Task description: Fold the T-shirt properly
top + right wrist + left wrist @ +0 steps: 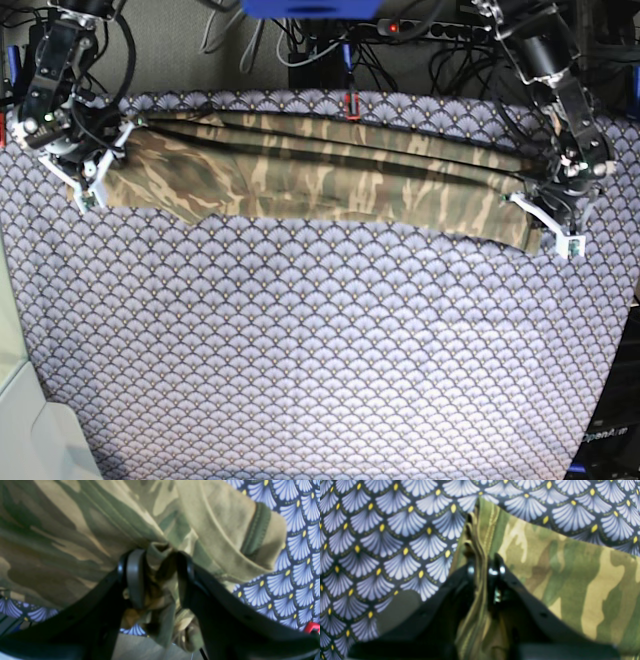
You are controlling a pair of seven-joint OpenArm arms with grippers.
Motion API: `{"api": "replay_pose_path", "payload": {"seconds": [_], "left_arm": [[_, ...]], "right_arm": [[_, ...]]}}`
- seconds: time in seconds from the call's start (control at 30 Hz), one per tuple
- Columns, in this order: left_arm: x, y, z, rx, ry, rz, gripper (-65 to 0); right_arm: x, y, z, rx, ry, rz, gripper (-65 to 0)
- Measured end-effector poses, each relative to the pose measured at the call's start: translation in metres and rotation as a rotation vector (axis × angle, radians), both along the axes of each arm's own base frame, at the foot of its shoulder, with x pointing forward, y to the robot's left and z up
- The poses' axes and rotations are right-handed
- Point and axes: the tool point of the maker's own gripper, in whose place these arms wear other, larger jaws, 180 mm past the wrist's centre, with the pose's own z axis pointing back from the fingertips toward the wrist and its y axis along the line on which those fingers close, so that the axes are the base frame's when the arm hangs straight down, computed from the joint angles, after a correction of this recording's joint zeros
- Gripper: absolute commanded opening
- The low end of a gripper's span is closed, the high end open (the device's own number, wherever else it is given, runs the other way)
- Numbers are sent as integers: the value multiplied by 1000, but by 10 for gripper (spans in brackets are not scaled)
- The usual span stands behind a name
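Across the far edge of the table: the T-shirt (320, 175) is stretched into a long band between my two arms, over the fan-patterned cloth (320, 340) covering the table (20, 400).
Left jaws (485, 570): clenched on a bunched, layered edge of the T-shirt, at the right end of the band in the base view.
Right jaws (157, 580): clenched on a gathered wad of shirt near a ribbed hem, at the left end of the band.
Handling: I judge the fabric light, soft and limp; it sags between grips and creases readily, so even tension at both ends matters.
Hold points: corners or hem edges, all layers pinched together, so no layer slips free.
Writing: pale lettering at the lower right corner of the base view, too small to read reliably; none on the shirt.
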Motion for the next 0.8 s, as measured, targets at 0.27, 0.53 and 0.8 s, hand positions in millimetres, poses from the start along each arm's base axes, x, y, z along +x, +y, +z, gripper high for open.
{"api": "replay_pose_path", "payload": {"seconds": [0.27,0.53,0.8], "left_arm": [[-3,2,6,32,18,-1,-643],[-33,3,26,139,159,14,-643],[-26,-6,72,193,94,35,-643]], "right_arm": [[0,0,0,0,2,0,-425],[-1,-1,0,-4,2,0,-425],[-1,-1,0,-6,7,-1,-425]]}}
